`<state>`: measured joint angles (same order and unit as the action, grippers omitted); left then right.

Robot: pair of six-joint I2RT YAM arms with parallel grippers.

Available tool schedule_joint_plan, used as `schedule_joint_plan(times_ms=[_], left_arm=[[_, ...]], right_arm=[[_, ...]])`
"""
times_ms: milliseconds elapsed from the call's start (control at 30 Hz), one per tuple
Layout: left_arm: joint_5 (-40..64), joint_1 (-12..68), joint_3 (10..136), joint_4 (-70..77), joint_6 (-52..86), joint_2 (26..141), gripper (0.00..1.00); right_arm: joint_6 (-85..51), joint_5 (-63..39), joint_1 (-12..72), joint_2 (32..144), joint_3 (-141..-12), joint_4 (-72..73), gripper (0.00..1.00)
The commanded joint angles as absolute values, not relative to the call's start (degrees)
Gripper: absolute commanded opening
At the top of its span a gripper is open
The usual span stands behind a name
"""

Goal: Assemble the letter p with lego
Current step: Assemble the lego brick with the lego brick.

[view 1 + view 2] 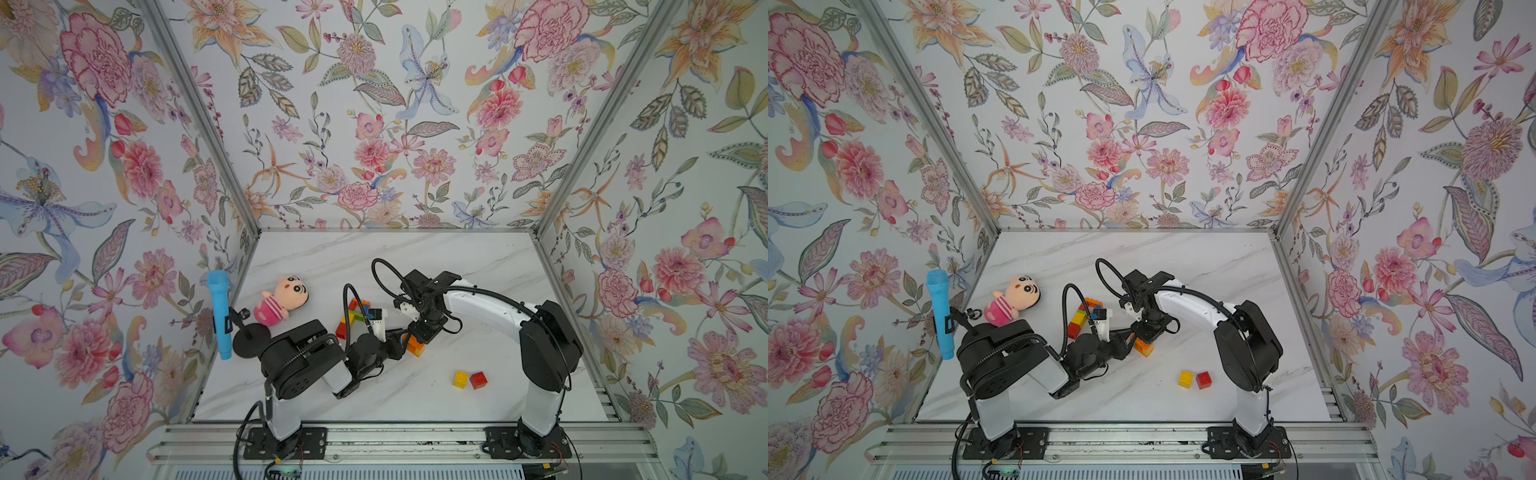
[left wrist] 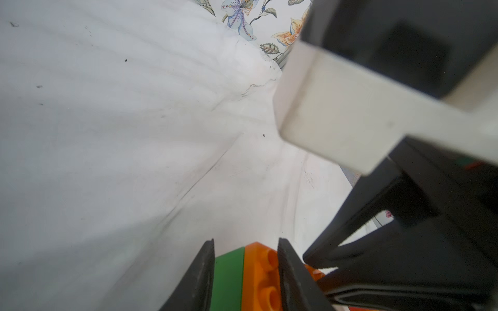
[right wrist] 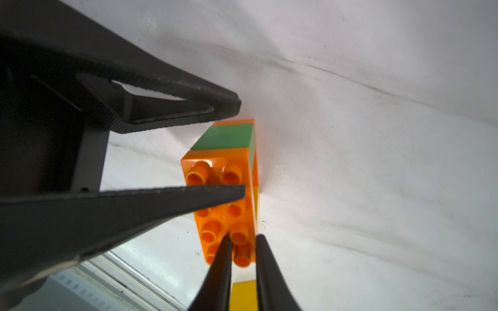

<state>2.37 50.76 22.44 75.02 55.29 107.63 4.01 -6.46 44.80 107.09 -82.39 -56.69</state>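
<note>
Right wrist view gives me the clearest look. A long orange studded plastic brick (image 3: 226,172) is held up in the left gripper above the white marble-pattern table (image 3: 377,188). It is joined to a green plastic brick (image 3: 226,136), with a yellow plastic brick (image 3: 244,296) against them. The left gripper (image 2: 245,243) clamps this stack between the green back and the orange studded face. The right gripper (image 3: 244,238) is closed narrow on the end of the orange brick, and it seems to nip only one row of studs.

In a top view the stack (image 1: 415,348) sits just below the middle of the frame. A heap of mixed coloured bricks (image 1: 348,321) is up-left of it. A loose yellow square brick (image 1: 460,379) and a red square brick (image 1: 478,380) are lower right.

I judge these pieces light, stiff and smooth, so they slip easily. The joints need firm pressing and can pop apart. Flat opposite walls are the better place to hold, I think, not studs.
</note>
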Motion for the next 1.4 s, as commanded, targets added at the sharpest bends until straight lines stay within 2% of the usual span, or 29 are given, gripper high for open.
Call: schedule_joint_plan(times_ms=[0, 467, 633, 1367], left_arm=[[1.1, 51.7, 22.2, 70.4, 53.4, 107.5, 0.41], [-3.2, 52.9, 19.9, 71.1, 54.2, 106.0, 0.38], [-2.8, 53.1, 20.8, 70.0, 54.6, 106.8, 0.30], [-2.3, 53.3, 21.0, 64.3, 58.3, 108.9, 0.21]], right_arm=[[3.4, -4.3, 45.3, 108.6, -80.2, -57.4, 0.17], [2.1, -0.5, 45.9, 110.5, -77.9, -55.7, 0.18], [1.9, -0.7, 46.1, 110.7, -78.1, -55.1, 0.18], [1.4, 1.1, 46.0, 112.0, -77.1, -53.0, 0.20]])
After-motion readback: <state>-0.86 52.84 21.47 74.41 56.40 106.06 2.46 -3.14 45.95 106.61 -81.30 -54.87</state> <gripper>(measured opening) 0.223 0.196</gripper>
